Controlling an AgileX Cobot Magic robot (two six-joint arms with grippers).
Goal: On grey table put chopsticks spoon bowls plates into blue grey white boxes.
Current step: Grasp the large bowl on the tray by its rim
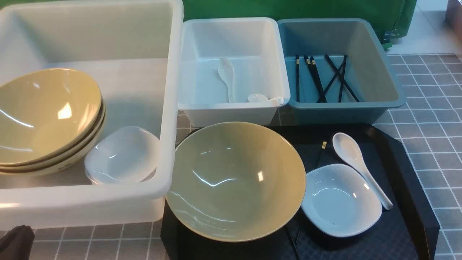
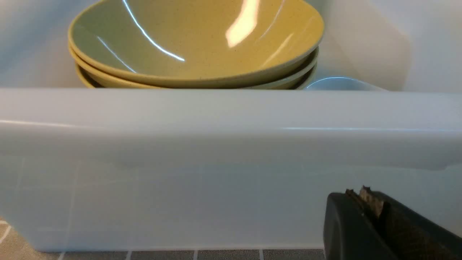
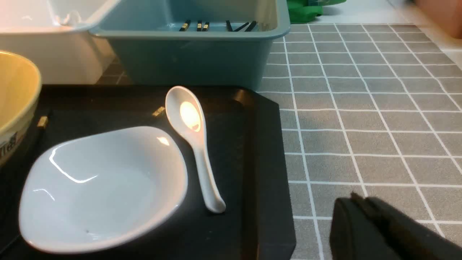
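**Both grippers closed and empty; a bowl, a plate and a spoon lie on the tray**

Front view: The large translucent white box point(image 1: 169, 119) takes up the left side of the grey table point(image 1: 426, 119). Inside it, the stacked bowls point(image 1: 47, 115) sit against its left wall. The boxed plates point(image 1: 122, 155) sit in its near right corner. Next along the far edge, the small white box point(image 1: 234, 113) holds two boxed spoons point(image 1: 227, 77). The blue-grey box point(image 1: 382, 72) beside it holds the chopsticks point(image 1: 317, 77), some of them crossed. Nearer the robot, a black tray point(image 1: 408, 187) carries the loose bowl point(image 1: 234, 180) at its left edge and the loose plate point(image 1: 339, 200) toward its right. The loose spoon point(image 1: 357, 162) lies just beside that plate. One stray chopstick point(image 1: 323, 145) shows its gold-banded end just beyond the plate, beside the spoon's head.

Left wrist view: The left gripper point(image 2: 364, 193) has its jaws pressed together and holds nothing. It is low over the table, outside the large box's near wall. The stacked bowls show above the rim.

Right wrist view: The right gripper point(image 3: 361, 202) has its jaws closed too, with nothing between them. It is above bare table, just off the tray's right edge and near the loose spoon's handle.
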